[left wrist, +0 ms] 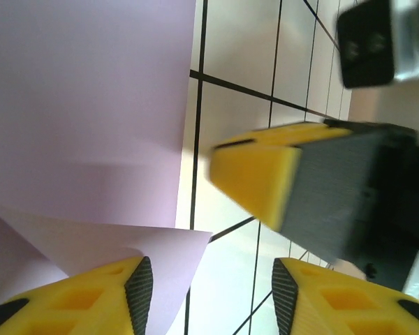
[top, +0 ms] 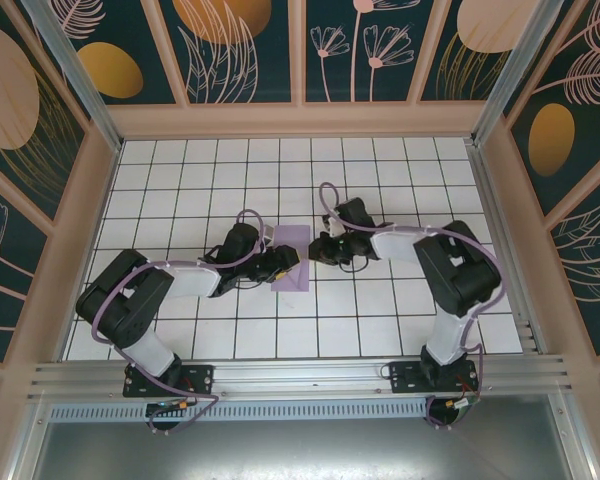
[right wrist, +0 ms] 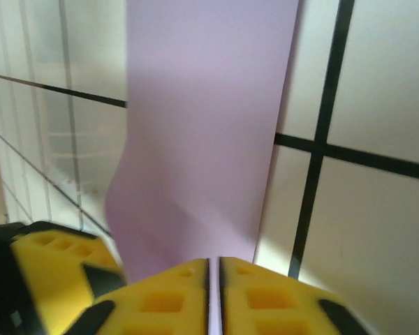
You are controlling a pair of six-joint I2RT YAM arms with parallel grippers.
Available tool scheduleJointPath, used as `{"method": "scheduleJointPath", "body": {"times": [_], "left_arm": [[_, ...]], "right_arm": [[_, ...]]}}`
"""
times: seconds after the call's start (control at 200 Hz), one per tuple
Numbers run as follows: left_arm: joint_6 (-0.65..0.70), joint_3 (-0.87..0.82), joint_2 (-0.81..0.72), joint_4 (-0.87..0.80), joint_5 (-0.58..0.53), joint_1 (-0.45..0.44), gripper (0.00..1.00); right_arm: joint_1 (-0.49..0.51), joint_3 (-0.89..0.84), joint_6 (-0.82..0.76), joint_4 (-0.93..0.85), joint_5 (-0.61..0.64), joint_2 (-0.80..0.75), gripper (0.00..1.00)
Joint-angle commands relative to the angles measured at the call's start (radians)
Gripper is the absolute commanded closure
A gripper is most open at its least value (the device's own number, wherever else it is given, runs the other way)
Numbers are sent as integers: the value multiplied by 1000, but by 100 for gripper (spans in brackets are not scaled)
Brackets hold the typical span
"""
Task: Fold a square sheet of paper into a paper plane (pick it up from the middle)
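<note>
My left claw (top: 288,263) stands spread, its ribbed yellow fingers (left wrist: 91,303) apart at the left side of the thin, matte lavender sheet of paper (top: 293,240). The sheet lies mid-counter, folded into a narrow strip running away from me, with one loose corner peaking beside my finger. My right claw (right wrist: 214,293) is nearly closed but opening, over the strip near its right edge. Beneath lies the glossy white-tiled counter (top: 180,190) with black grout, boxed by dark teal wall panels (top: 250,50) printed with peach leaves.
</note>
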Motion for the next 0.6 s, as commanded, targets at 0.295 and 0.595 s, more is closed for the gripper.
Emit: {"method": "scheduleJointPath", "body": {"times": [0.295, 0.595], "left_arm": [[-9, -14, 16, 17, -79, 4, 65], [20, -13, 7, -13, -82, 4, 75]], "right_arm": [[35, -157, 164, 273, -58, -117, 65], [100, -112, 206, 293, 17, -48, 72]]}}
